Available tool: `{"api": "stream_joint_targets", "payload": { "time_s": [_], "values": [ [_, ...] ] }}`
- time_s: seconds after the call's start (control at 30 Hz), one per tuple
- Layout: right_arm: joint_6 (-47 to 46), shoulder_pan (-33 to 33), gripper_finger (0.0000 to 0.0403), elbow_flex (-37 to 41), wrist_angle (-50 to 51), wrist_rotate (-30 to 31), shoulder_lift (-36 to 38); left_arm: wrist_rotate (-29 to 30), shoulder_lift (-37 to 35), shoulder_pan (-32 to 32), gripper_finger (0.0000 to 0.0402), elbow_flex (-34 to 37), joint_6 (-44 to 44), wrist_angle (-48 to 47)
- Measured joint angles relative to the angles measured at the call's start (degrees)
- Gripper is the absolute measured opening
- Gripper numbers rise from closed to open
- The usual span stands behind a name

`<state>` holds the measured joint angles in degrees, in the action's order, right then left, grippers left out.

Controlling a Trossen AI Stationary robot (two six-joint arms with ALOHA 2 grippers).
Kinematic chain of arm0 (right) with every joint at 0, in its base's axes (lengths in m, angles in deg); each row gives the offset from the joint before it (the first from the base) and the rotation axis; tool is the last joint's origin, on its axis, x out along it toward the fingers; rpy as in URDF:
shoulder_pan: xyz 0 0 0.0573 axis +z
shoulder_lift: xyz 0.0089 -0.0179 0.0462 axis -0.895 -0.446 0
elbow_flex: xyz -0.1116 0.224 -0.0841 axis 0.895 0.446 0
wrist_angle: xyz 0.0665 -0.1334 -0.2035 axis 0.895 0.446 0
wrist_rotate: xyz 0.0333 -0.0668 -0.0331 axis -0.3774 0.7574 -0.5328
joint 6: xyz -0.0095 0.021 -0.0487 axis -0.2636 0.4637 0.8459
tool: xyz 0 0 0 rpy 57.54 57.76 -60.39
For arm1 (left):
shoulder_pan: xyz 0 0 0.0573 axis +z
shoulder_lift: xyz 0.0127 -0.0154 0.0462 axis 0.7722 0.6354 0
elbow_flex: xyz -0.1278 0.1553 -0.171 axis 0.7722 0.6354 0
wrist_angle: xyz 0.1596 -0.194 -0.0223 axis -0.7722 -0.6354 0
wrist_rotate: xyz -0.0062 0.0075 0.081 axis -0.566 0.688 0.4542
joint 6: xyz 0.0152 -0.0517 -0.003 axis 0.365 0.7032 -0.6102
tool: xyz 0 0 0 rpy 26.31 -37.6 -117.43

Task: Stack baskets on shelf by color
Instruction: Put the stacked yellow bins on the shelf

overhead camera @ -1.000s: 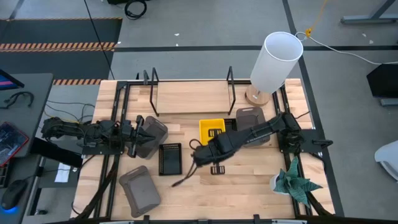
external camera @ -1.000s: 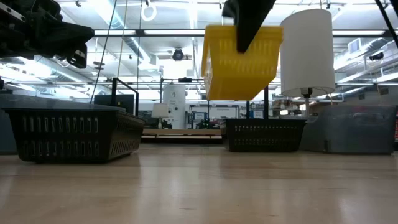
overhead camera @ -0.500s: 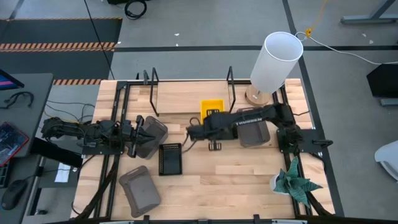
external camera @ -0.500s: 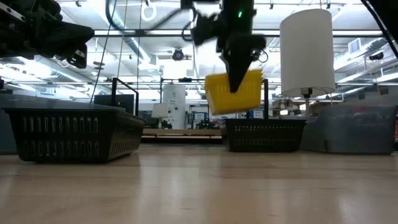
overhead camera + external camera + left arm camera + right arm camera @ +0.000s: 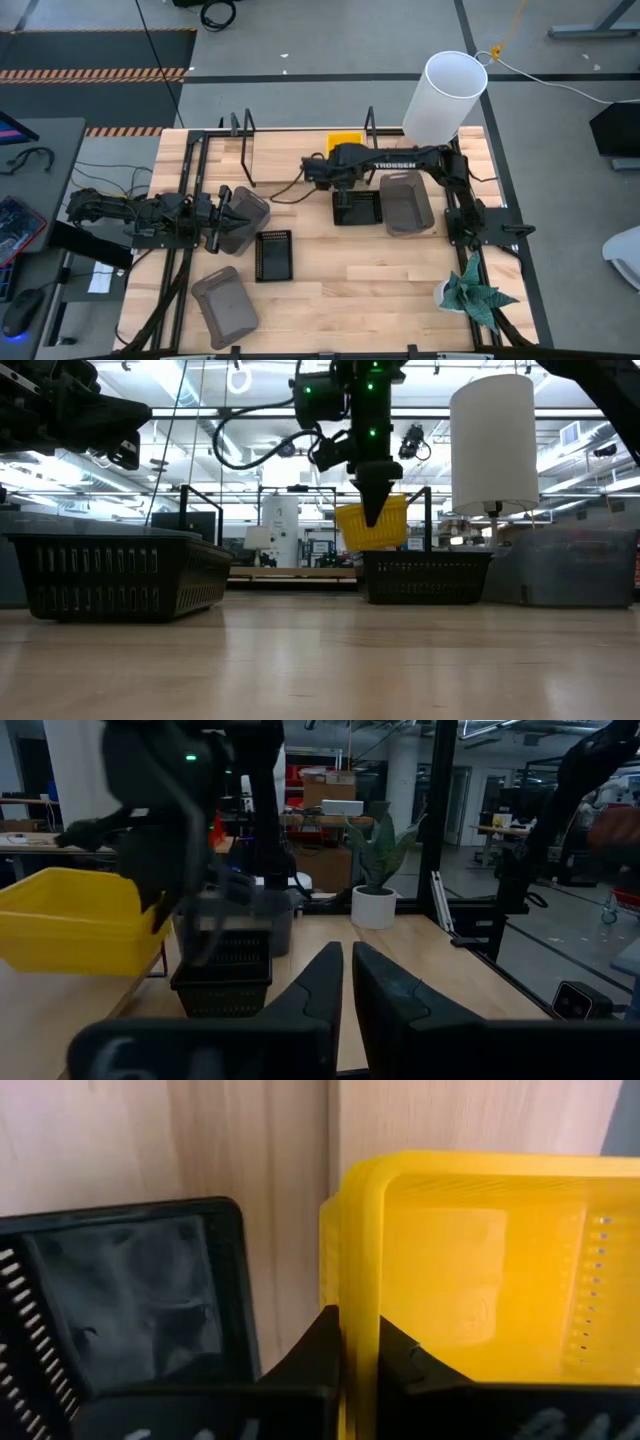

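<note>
My right gripper [image 5: 358, 1342] pinches the yellow basket [image 5: 344, 141] by its thin rim, upper centre over the shelf [image 5: 300, 158]. I judge it light, slightly flexible; a wall-edge grip suffices. My left gripper [image 5: 347, 982], nearly closed, waits left.

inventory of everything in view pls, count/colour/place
yellow basket: 1, yellow, held in the air over the shelf's right end
black baskets: 2, black, one on the table under the right arm, one mid-table
gray baskets: 3, gray, one right, one by the left gripper, one near-left corner
shelf: 1, light wood with black end loops, far centre
lamp: 1, white shade, far right
plant: 1, green, near right
left gripper: shut, left side
right gripper: gripping the yellow basket's rim
</note>
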<state>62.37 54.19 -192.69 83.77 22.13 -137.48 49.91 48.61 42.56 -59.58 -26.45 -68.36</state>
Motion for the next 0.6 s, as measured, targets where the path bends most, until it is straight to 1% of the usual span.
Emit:
{"api": "stream_joint_targets", "payload": {
  "time_s": [0.17, 0.27, 0.43, 0.6],
  "values": [
    [0.8, -2.3, 0.0033, 0.0, 0.7, -3.8, 0.0, 0.0, 0.0, 0.0, 0.0028, 0.0, 0.0, 0.0],
    [0.7, -3.2, 0.0039, 0.0, 0.9, -4.9, 0.0, 0.0, 0.0, 0.0, 0.0025, 0.0, 0.0, 0.0],
    [0.8, -4.0, 0.0048, 0.0, 3.1, -5.0, 0.0, 0.0, 0.0, 0.0, 0.0029, 0.0, 0.0, 0.0],
    [0.2, -4.0, 0.0066, 0.0, 3.5, -4.9, 0.0, 0.0, 0.0, 0.0, 0.0036, 0.0, 0.0, 0.0]
  ]
}}
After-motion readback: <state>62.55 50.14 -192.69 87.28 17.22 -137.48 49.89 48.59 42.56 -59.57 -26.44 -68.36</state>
